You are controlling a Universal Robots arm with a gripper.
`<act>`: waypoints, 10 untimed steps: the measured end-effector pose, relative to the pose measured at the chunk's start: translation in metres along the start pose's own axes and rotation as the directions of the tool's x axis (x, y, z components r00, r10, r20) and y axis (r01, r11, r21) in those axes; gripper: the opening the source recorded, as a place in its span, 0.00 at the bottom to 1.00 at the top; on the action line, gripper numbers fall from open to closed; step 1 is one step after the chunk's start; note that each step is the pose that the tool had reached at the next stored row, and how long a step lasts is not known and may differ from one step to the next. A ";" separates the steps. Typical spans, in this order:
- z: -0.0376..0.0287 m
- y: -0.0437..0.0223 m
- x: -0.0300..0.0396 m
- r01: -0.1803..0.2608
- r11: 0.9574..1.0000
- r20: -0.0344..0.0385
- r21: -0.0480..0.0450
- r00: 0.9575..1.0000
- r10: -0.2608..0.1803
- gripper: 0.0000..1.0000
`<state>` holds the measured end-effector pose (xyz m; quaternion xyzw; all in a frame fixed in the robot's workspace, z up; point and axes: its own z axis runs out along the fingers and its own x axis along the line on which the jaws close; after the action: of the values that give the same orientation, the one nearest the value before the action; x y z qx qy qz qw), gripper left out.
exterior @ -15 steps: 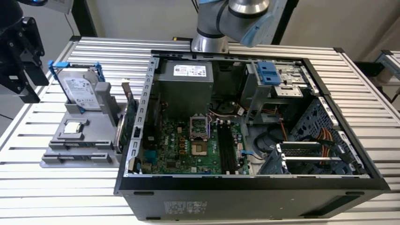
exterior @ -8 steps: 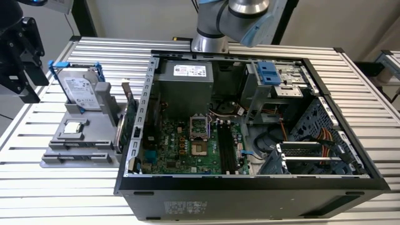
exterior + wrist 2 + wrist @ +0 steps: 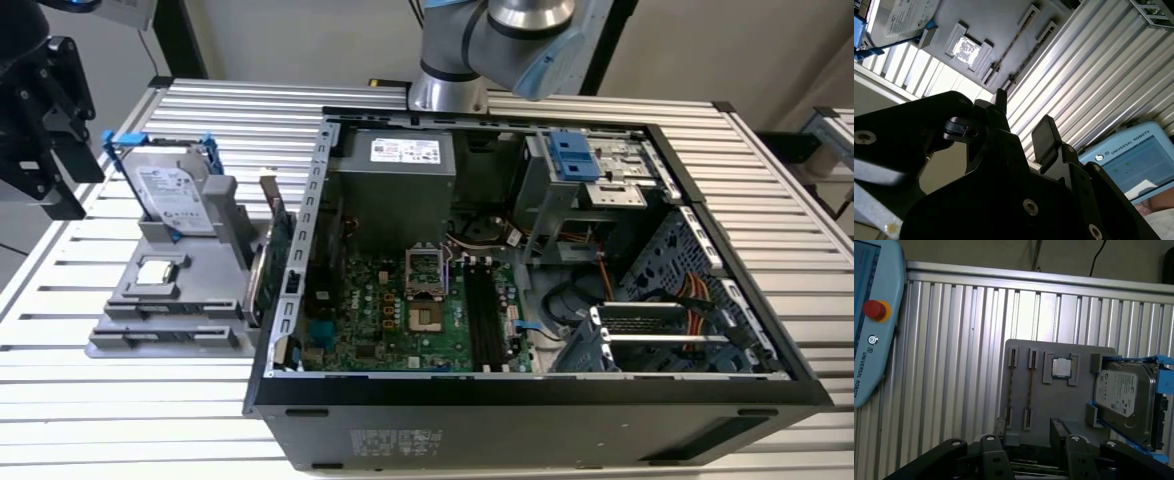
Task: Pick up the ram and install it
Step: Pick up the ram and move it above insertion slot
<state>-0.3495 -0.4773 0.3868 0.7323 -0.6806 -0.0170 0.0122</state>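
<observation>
Slatted aluminium table (image 3: 134,400) under open computer case (image 3: 534,430), grey fixture (image 3: 200,300)

We take this for a robotics lab or test workshop. A slatted aluminium counter (image 3: 774,170) carries an opened computer case (image 3: 534,420) and a grey parts fixture (image 3: 167,335). An industrial arm (image 3: 514,35) rises at the counter's edge, and a teach pendant (image 3: 871,355) with a red stop button (image 3: 875,310) is near.

Hard drive (image 3: 171,190) on fixture (image 3: 200,300) beside case (image 3: 534,430)
</observation>
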 end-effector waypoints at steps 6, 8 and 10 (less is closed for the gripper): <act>0.0000 0.0000 0.0000 0.000 1.000 0.000 0.000 1.000 0.000 1.00; 0.0000 0.0000 0.0000 0.000 1.000 0.000 0.000 1.000 0.000 1.00; 0.0001 0.0000 0.0000 0.000 1.000 0.000 0.000 1.000 0.000 1.00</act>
<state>-0.3495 -0.4773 0.3867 0.7323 -0.6806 -0.0170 0.0122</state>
